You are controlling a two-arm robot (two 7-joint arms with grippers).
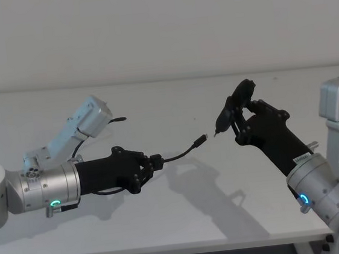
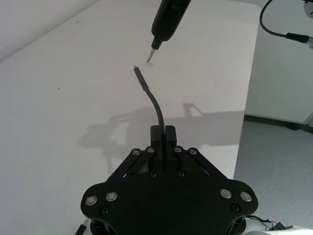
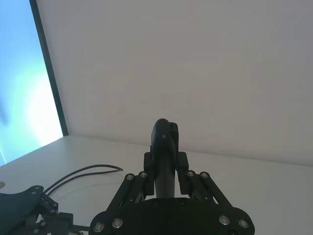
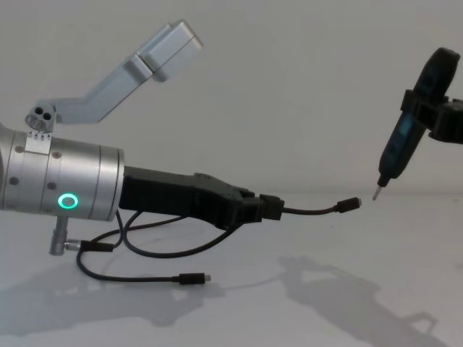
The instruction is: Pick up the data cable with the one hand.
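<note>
The left gripper pinches the data cable just behind its plug, lifting that end clear of the table so the plug points toward the tool that the right gripper clamps.

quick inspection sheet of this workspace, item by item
surface: white table, bare where it shows
job's things: data cable clamped near one plug and lifted; its slack loops down, other plug at table level
clutter: nothing seen
grippers: left end effector shut on the cable, off the table; right end effector shut on a dark pen-shaped tool, tip near the raised plug, not touching
cables: thin black lead behind the left arm
surroundings: plain white wall; bright panel
</note>
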